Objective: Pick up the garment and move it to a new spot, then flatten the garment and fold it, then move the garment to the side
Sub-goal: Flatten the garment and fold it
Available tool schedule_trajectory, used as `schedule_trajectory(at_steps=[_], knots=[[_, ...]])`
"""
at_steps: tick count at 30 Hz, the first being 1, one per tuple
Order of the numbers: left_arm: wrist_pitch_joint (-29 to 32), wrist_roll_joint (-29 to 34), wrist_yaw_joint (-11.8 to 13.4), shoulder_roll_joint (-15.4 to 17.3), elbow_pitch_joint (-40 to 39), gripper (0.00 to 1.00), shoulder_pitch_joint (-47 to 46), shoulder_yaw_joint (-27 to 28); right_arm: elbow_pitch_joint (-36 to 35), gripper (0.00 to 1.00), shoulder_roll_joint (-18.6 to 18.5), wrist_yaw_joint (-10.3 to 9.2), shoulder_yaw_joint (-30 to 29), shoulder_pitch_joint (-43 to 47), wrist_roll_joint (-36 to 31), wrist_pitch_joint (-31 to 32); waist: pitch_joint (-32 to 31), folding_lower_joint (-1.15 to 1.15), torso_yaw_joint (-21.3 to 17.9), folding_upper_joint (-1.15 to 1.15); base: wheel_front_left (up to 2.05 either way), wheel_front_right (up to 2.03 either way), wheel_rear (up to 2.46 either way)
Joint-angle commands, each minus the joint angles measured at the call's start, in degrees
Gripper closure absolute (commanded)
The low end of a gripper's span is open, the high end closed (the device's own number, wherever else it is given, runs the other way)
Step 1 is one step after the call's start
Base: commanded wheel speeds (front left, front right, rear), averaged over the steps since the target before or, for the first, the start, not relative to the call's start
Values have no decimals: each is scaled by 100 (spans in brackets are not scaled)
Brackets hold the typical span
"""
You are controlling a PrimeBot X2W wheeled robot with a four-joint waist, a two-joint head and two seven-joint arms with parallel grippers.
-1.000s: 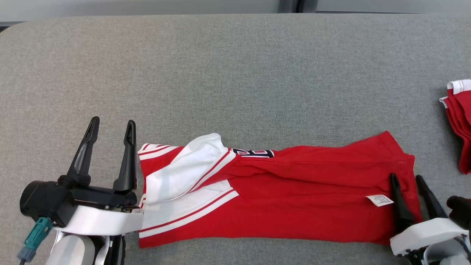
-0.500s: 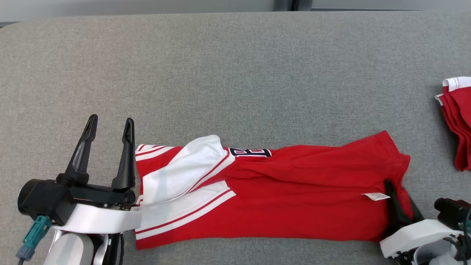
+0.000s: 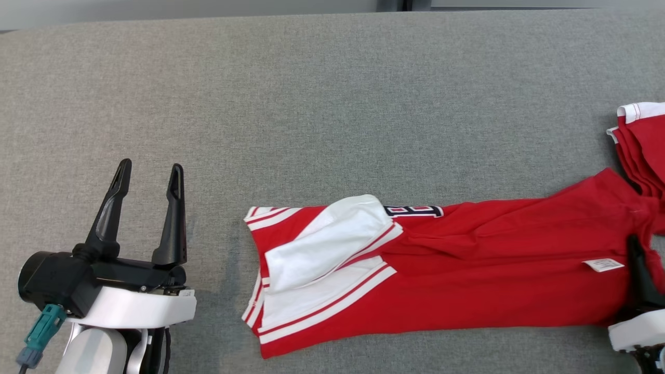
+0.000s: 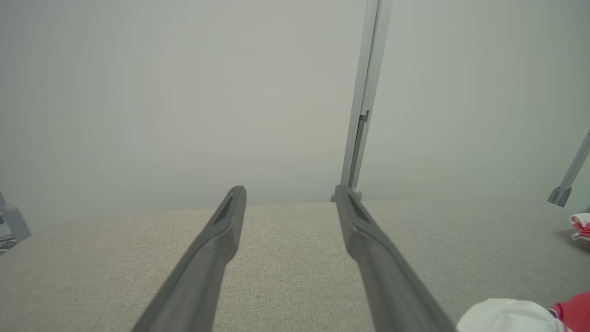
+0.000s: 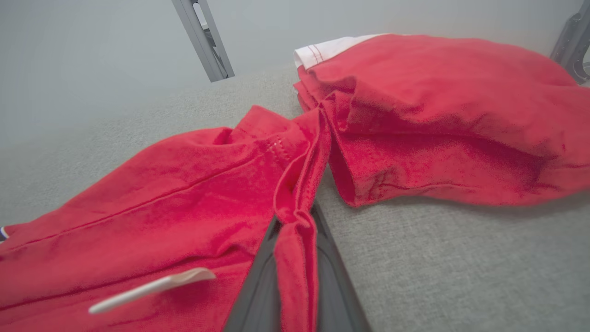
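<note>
1. The right gripper (image 5: 295,230) has its two dark fingers pressed together on a bunched fold of red cloth at the hem end of the red jersey (image 3: 467,280). The fold stands up between them, and the white care label (image 3: 602,265) lies just beside.
2. From that pinch the jersey stretches away towards the robot's left. Its long axis runs across the grey padded table (image 3: 332,104), with the hem at the right and the white striped sleeve (image 3: 327,244) at the far left end. It lies on the surface, creased along its length.
3. The held end touches the pile of red garments (image 3: 644,145) at the table's right edge. In the right wrist view the hem corner butts against the pile's lower fold.
4. The right wrist sits low at the near right corner, its fingers pointing away from the robot, close above the table.
5. The left gripper (image 3: 150,167) has its fingers spread and empty, and is well apart from the sleeve end.
6. Judgement: the right arm alone controls the jersey, so any shift sideways is a drag along its length. Little room is left before it crowds the pile.
</note>
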Motion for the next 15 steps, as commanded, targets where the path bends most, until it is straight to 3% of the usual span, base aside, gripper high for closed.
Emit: schedule_trajectory(at_steps=[1,10,15], knots=[[-18,38,16,44,-20,0,-16,32,-55,100,-78,0,-81,48,-40,-11,3,0,-16,0,0,0,0],[-19,31,-17,12,16,0,-62,45,-642,100,-108,0,-196,148,-127,191,-26,0,-30,0,0,0,0],[-18,40,-15,4,49,0,36,60,-1669,100,146,1,17,190,-216,598,-144,0,-67,0,0,0,0]])
